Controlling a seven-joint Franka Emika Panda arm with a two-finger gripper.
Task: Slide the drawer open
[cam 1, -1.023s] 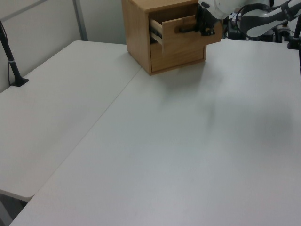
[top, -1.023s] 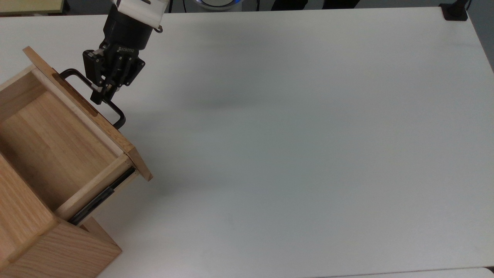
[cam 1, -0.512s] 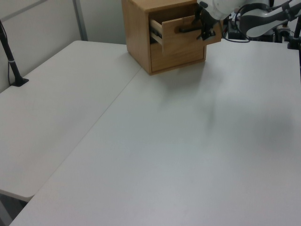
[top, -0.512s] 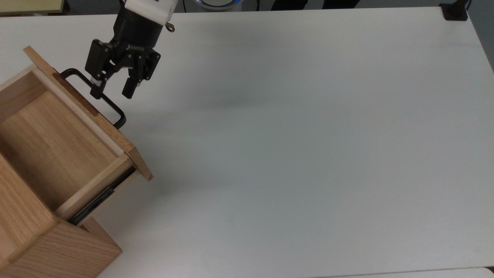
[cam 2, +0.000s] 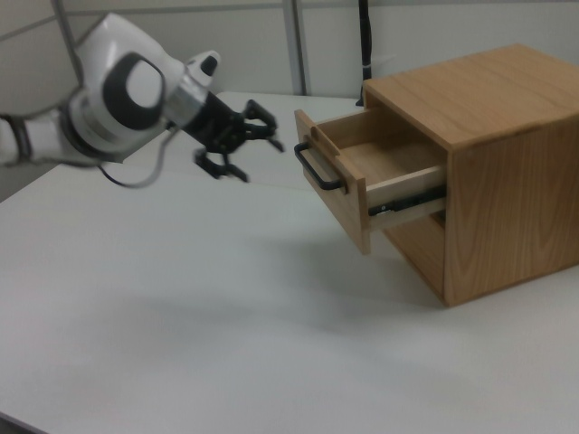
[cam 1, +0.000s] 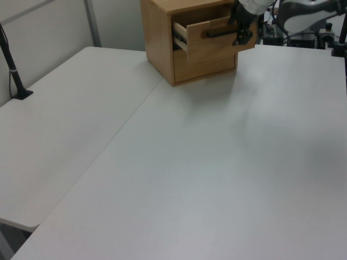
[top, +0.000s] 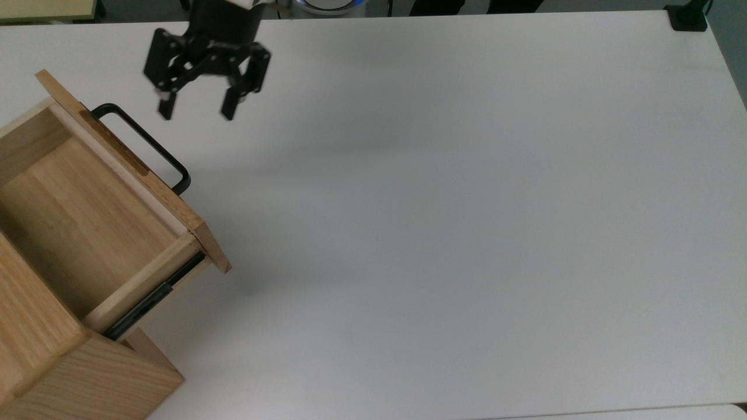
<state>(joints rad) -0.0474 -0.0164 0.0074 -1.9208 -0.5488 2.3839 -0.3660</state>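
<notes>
- The drawer [top: 87, 216] stands pulled well out of the cabinet [cam 2: 488, 172] at the top view's left edge of the desk [top: 467, 204], its black rail exposed.
- The hand [top: 198, 111] hangs clear of the handle [top: 146, 146], fingers spread apart, holding nothing.
- Judged from this, the opening looks done.

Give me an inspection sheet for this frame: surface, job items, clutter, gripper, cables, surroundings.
Surface: white table, bare apart from the cabinet.
Job items: drawer slid well out of the cabinet; inside looks empty; black handle free; side rail exposed.
Clutter: nothing seen.
Gripper: gripper open, holding nothing, apart from the handle, on the top view's upper right of it.
Cables: thin cable hangs under the arm.
Surroundings: black post clamped at the table edge; partition walls behind.
</notes>
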